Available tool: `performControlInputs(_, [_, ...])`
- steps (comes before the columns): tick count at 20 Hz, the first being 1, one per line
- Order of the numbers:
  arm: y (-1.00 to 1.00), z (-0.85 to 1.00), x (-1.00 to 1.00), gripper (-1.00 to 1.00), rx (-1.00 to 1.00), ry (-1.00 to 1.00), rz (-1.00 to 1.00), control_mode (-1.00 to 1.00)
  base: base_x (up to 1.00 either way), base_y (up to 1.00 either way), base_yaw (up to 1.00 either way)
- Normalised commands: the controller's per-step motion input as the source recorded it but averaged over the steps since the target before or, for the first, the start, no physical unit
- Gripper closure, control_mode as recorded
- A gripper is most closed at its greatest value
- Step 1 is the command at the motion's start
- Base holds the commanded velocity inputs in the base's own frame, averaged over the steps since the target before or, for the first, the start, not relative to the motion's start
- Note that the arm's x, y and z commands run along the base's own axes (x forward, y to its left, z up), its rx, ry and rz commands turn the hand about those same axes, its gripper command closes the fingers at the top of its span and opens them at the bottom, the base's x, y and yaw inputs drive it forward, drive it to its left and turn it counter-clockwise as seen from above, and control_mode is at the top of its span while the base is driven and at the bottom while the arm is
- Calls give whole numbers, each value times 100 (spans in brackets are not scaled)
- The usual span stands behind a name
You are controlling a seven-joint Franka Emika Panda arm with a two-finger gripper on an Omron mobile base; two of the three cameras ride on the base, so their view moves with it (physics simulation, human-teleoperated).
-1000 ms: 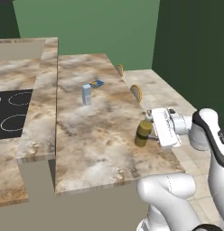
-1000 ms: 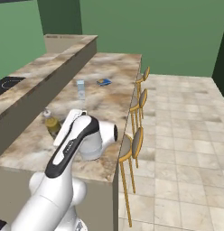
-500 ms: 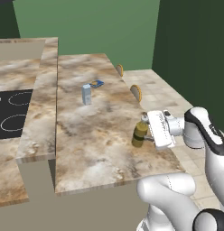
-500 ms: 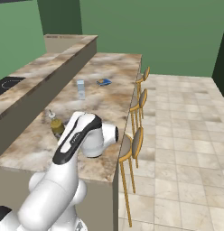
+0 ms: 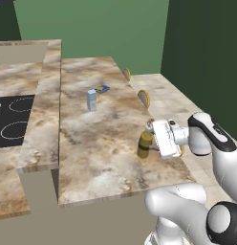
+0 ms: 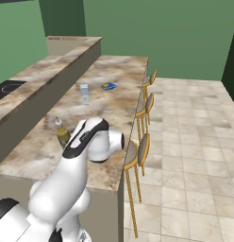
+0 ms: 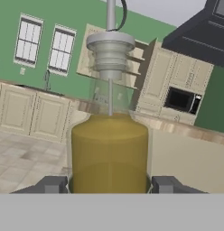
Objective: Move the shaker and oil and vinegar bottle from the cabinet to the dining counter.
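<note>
The oil and vinegar bottle (image 5: 145, 145), olive-yellow with a pale stopper, is held upright in the air near the right edge of the dining counter (image 5: 101, 139). My gripper (image 5: 149, 143) reaches in from the right and is shut on its body. In the hand view the bottle (image 7: 109, 149) sits between my two fingertips (image 7: 53, 185), which press on its sides. From the right base view the bottle (image 6: 62, 133) shows just left of my arm. Far behind it in the hand view an open beige cabinet (image 7: 86, 49) hangs on the wall. The shaker is out of view.
A pale blue-grey carton (image 5: 91, 100) and a small blue item (image 5: 102, 89) rest farther along the counter. Wooden stools (image 6: 142, 146) line its right side. A raised marbled ledge (image 5: 44, 119) and a black cooktop (image 5: 10, 124) lie to the left.
My arm has carried the bottle a little lower and further in over the counter top. The grip on it is unchanged.
</note>
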Motion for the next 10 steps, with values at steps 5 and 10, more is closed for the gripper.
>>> performControlInputs(5, [0,-22,19,100,-1,6,0,-100,0,0,0])
performControlInputs(10, [0,-27,15,100,0,3,0,-100,0,0,0])
